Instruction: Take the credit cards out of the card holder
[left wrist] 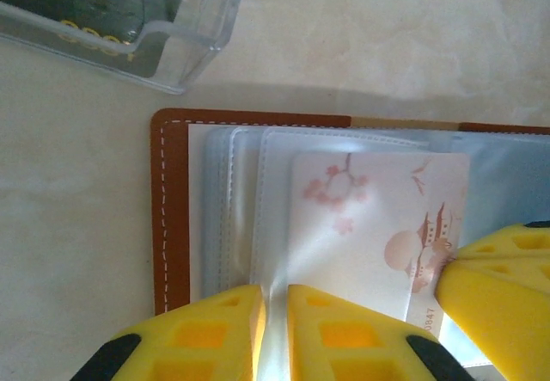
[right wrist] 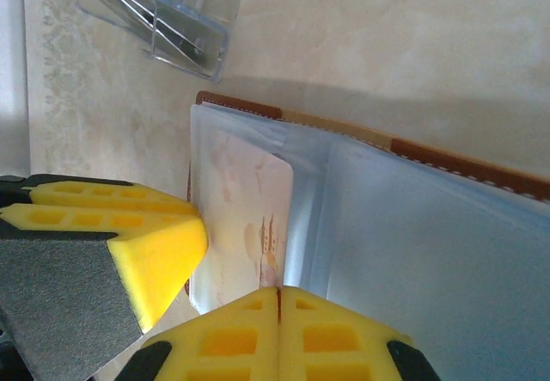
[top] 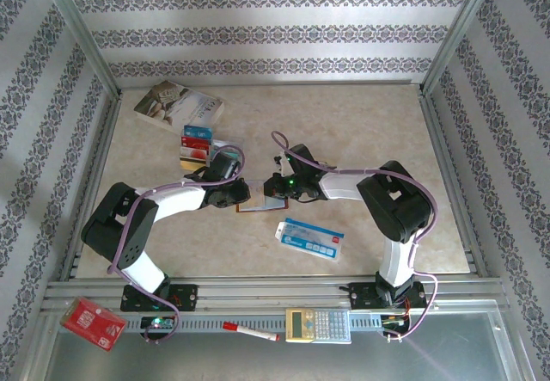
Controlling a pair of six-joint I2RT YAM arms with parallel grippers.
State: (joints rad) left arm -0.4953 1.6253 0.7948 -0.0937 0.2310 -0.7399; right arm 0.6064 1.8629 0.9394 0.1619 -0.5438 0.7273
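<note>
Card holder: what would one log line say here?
card holder open | left gripper part open at its sleeve | right gripper shut at white card edge | card not yet out

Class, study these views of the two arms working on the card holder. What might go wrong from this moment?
1. The left gripper is still part open at a clear sleeve of the card holder; if that slips, the holder may drag along with the card.
2. The right gripper seems to hold just the edge of the white card, so it may lose it.
3. The clear box lies close by; a wide pull might strike it.
</note>
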